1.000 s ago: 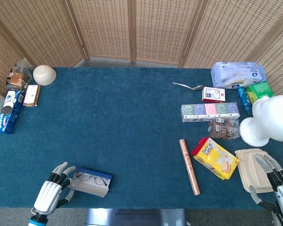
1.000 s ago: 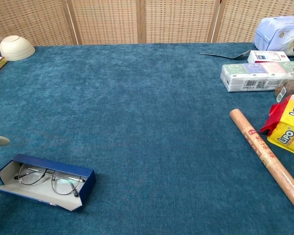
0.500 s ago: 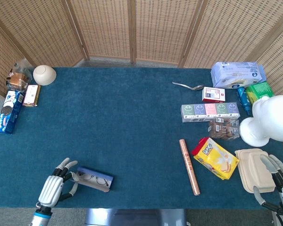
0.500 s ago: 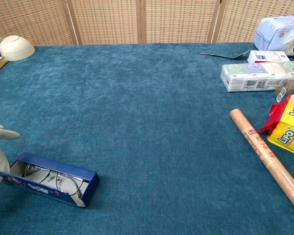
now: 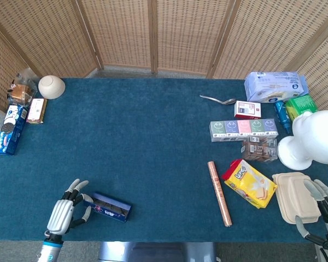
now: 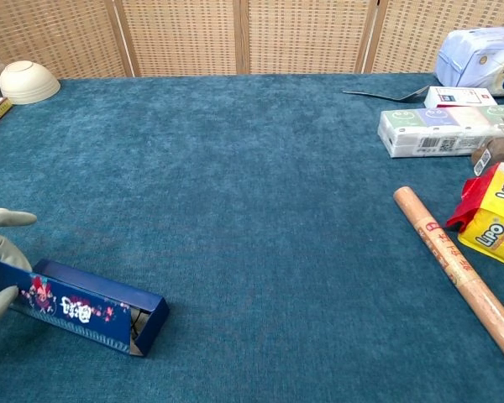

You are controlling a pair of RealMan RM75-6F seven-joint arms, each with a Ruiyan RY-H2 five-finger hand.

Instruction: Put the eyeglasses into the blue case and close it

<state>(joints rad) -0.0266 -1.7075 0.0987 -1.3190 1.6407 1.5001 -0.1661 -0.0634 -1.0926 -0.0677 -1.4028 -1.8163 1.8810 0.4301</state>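
The blue case [image 5: 110, 207] lies near the front-left edge of the teal table [image 5: 153, 142], its long axis running left to right with the right end angled slightly toward the robot. In the chest view the case [image 6: 80, 306] shows its printed lid side tipped up over the body, still half open, and the right end is open enough to show a dark sliver of the eyeglasses [image 6: 135, 320] inside (too little of them shows to say how they lie).

The left hand [image 5: 64, 213] sits at the case's left end, fingers spread and fingertips [image 6: 6, 297] touching that end; it presses rather than wraps around it. The right hand [image 5: 323, 203] is at the far right edge, beside a beige lidded box [image 5: 294, 196], fingers loosely apart and holding nothing.

Well apart to the right lie a brown roll [image 5: 219, 192] and a yellow snack bag [image 5: 250, 183].
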